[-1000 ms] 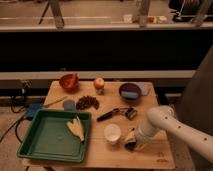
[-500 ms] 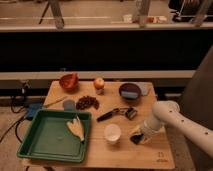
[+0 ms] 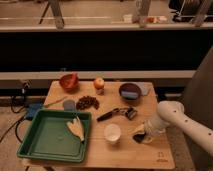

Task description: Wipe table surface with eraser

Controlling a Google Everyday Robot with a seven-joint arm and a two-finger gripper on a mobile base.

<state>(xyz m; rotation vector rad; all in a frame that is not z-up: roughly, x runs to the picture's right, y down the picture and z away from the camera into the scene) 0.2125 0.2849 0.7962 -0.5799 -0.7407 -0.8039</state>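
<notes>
My gripper point(image 3: 141, 134) is low over the wooden table point(image 3: 125, 152), right of centre and just right of a white cup point(image 3: 112, 132). The white arm point(image 3: 182, 122) comes in from the right edge. A small dark thing with a pale edge point(image 3: 139, 136) lies at the gripper's tip, against the table top. It may be the eraser, but I cannot tell whether the gripper holds it.
A green tray point(image 3: 45, 140) with a yellow peel point(image 3: 76, 129) fills the front left. A black-handled tool point(image 3: 117, 113), dark bowl point(image 3: 130, 91), apple point(image 3: 99, 83), red bowl point(image 3: 68, 81), dark grapes point(image 3: 88, 102) and grey cup point(image 3: 69, 105) stand further back.
The gripper has slid a little to the right and slightly away from the table's front edge, with the arm drawing back to the right. The other objects have not moved.
</notes>
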